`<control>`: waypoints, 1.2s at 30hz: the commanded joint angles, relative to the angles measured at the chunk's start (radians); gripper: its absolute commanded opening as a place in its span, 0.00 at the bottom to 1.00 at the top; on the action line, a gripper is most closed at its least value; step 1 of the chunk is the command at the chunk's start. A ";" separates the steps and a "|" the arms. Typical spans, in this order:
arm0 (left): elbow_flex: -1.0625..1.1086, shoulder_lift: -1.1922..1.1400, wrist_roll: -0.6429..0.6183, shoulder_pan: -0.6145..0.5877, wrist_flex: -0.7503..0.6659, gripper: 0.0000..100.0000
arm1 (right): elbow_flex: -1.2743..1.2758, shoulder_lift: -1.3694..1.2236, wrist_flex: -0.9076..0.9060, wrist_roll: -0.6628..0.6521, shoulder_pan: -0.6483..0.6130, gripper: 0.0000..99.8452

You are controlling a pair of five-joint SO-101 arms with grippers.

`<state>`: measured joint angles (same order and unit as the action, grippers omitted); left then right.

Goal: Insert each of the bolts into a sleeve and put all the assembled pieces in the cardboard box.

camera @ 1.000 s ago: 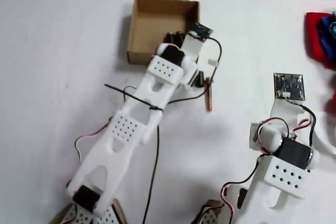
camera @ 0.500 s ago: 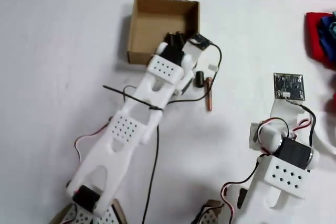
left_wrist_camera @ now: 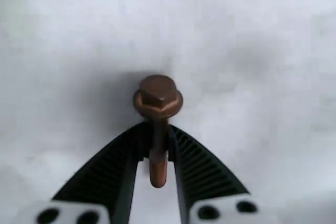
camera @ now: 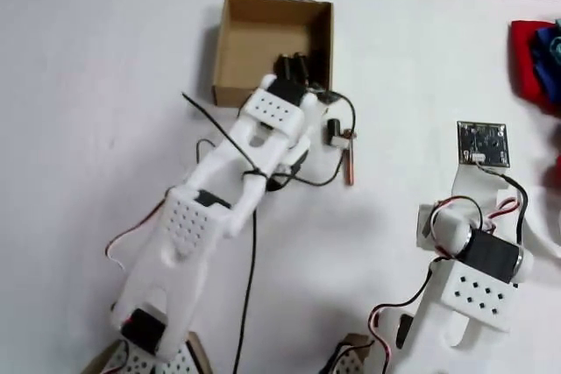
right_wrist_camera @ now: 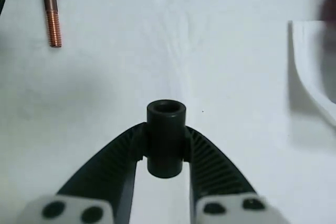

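Progress looks about halfway. Your left tool (left_wrist_camera: 157,132) is clamped on a bolt (left_wrist_camera: 157,95) by its shank, and your right tool (right_wrist_camera: 164,132) grips a sleeve (right_wrist_camera: 166,114). The two are not yet joined. A spare bolt (camera: 349,162) and a loose sleeve (camera: 334,132) lie side by side on the tabletop (camera: 105,85) near the cardboard box (camera: 232,94). By my judgement, you have both pairs left to insert and box.

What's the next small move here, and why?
Probably lift the left gripper a little to raise the bolt clear of the table. It looks closed on the shank, and the right gripper holds a sleeve, so the two parts seem ready to be brought together.
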<state>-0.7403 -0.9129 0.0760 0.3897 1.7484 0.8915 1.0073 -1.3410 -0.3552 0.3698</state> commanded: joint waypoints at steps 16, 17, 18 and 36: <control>0.013 0.083 -0.052 -0.021 -0.143 0.02 | -0.006 0.022 0.015 0.000 0.001 0.02; 0.013 0.083 -0.052 -0.021 -0.141 0.03 | -0.006 0.022 0.015 0.000 0.001 0.02; 0.012 0.083 -0.052 -0.021 -0.140 0.03 | -0.006 0.022 0.015 0.000 0.001 0.02; 0.084 0.686 -0.054 -0.018 0.038 0.03 | -0.006 0.022 0.015 0.009 0.001 0.02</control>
<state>-0.7188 -0.4680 0.0284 0.3636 1.7683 0.8915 1.0073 -1.3410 -0.3521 0.3698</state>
